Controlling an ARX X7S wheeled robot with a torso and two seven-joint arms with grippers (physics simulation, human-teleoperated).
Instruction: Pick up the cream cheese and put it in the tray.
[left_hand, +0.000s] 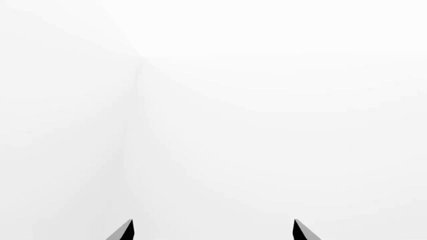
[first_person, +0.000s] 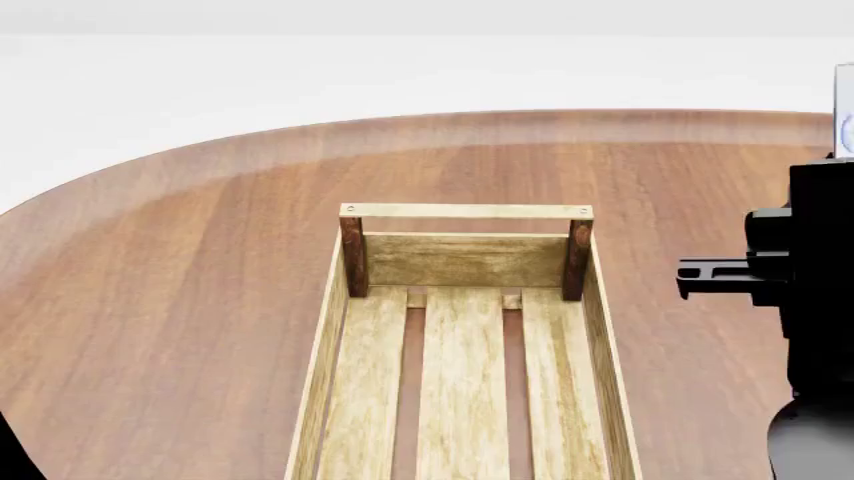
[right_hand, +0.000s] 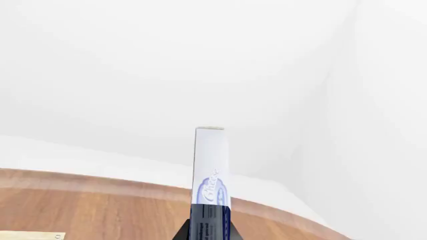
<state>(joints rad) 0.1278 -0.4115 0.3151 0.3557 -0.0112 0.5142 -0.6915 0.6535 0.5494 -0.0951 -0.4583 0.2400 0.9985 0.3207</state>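
The cream cheese (right_hand: 211, 170) is a flat white and pale-blue box with a dark blue oval logo. My right gripper (right_hand: 210, 236) is shut on it and holds it upright and edge-on, high above the table. In the head view only a pale sliver of the box (first_person: 845, 110) shows at the right edge, above my black right arm (first_person: 814, 260). The tray (first_person: 467, 212), a light-wood crate with dark corner posts, lies empty in the middle, to the left of that arm. My left gripper (left_hand: 213, 232) is open and empty, facing white walls.
The round brown wooden table (first_person: 174, 260) carries the tray. A corner of the tray's rail (right_hand: 33, 235) shows in the right wrist view. White floor and walls surround the table. A dark bit of my left arm (first_person: 7, 450) shows at the lower left.
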